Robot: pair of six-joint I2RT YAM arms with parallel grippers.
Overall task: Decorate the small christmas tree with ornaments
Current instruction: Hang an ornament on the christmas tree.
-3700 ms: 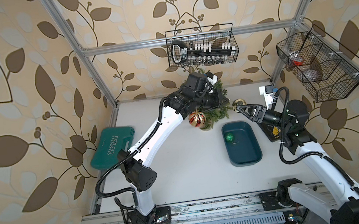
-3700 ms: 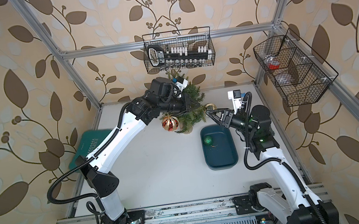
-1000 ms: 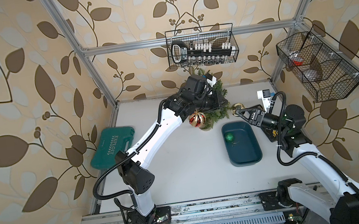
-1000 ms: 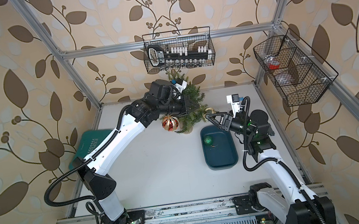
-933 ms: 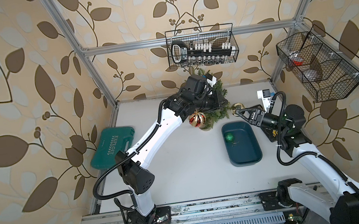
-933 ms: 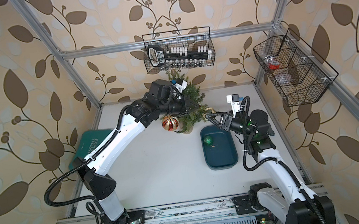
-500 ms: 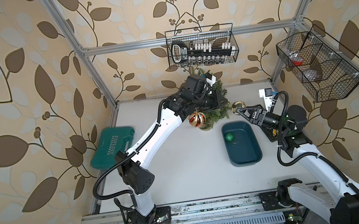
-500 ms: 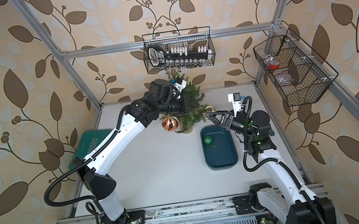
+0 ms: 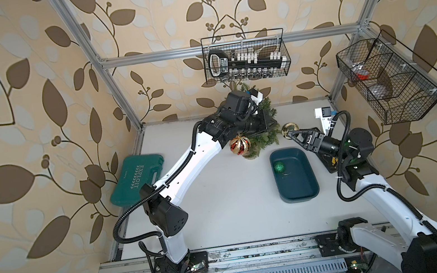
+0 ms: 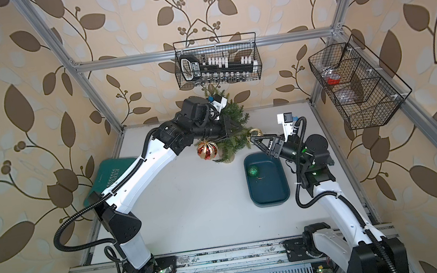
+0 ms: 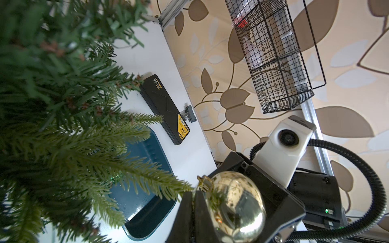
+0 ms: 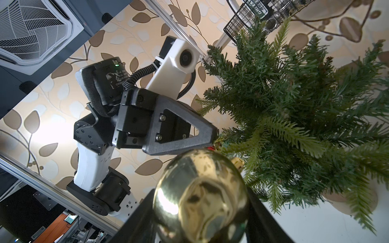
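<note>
In both top views I see the small christmas tree (image 9: pixel 266 139) standing at the back of the tabletop (image 9: pixel 221 201), under the wire basket (image 9: pixel 246 56) on the rear wall. The red-and-gold ball (image 9: pixel 240 145) hangs on the tree's side toward the left arm, just below that arm's wrist. The left gripper (image 9: pixel 275 127) lies across the top of the tree, jaws together, with its tip among the branches. The right gripper (image 9: pixel 289 133) points in from the opposite side with the gold ball (image 10: pixel 254 132) at its tip, right against the outer needles. The green glittery ball (image 9: pixel 279 167) lies in the blue tray (image 9: pixel 311 188) in front of the tree. From the left wrist I look past blurred branches onto the gold ball (image 11: pixel 235 206). Its cap is turned toward a branch tip, and it rests between the part-open jaws of the right gripper (image 11: pixel 192 196). They don't pinch its loop. From the right wrist the gold ball (image 12: pixel 202 199) fills the foreground. Behind it the left gripper (image 12: pixel 213 134) is closed with its tip in the needles, and I can't tell if it pinches anything.
</note>
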